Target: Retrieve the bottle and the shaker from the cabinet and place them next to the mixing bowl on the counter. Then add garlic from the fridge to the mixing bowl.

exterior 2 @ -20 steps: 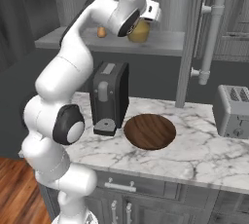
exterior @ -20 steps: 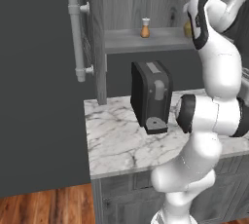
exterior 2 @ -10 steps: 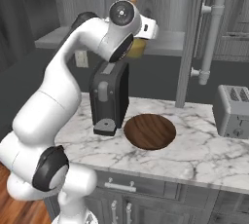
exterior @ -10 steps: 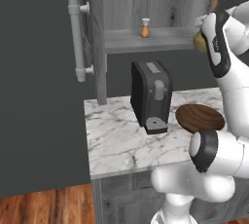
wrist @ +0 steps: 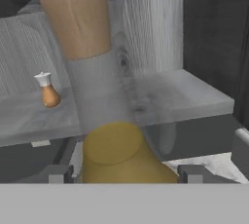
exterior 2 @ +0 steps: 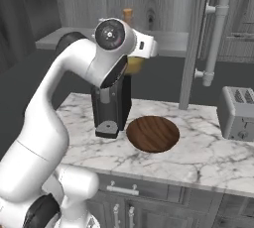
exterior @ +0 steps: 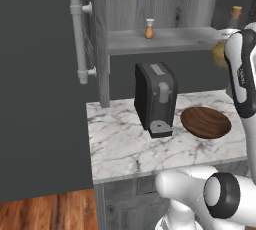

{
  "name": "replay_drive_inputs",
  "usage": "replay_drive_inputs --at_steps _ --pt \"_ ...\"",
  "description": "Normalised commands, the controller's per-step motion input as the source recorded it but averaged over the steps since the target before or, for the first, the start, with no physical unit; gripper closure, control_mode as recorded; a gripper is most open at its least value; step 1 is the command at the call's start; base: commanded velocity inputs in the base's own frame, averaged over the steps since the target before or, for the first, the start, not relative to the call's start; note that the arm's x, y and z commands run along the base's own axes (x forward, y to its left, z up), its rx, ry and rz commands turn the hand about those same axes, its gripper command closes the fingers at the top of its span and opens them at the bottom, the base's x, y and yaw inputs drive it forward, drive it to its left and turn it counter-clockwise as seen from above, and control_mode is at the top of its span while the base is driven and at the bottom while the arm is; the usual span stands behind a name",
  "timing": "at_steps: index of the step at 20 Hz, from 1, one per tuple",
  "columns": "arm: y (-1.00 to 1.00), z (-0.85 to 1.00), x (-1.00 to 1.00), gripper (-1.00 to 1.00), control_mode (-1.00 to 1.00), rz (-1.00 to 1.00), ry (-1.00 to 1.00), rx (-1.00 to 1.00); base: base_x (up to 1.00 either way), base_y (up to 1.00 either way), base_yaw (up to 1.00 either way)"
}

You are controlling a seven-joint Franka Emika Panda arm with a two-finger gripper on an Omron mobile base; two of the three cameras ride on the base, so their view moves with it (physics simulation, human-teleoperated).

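**Now: bottle in grip, off the shelf, heading for the bowl**

Step one of the task. Bottle (wrist: 104,116) sits between the fingers (wrist: 53,173), which are clamped on its amber lower body; it hangs off the cabinet shelf (exterior: 165,41) edge, above the surface (exterior: 125,144). Looks like clear glass, tan cork stopper, yellow liquid in the base. Next move, my call: swing down and set it beside the mixing bowl (exterior: 206,122), clearing the coffee machine (exterior: 155,99) at its 9 o'clock. Shaker (exterior: 149,29) waits on the shelf.
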Motion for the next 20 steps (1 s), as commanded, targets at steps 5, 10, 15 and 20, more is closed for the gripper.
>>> replay_drive_inputs --at_steps 5,10,15,20 --pt "0.00 0.00 -0.93 1.00 -1.00 0.00 0.00 0.00 0.00 0.00 0.00" --pt "0.00 -0.01 -0.83 1.00 -1.00 0.00 0.00 -0.01 0.00 0.00 0.00" --pt "0.00 -0.19 -0.67 1.00 -1.00 0.00 0.00 -0.06 0.00 0.00 0.00" --pt "0.00 -0.43 -0.35 1.00 -1.00 0.00 0.05 -0.14 0.00 0.00 0.00"
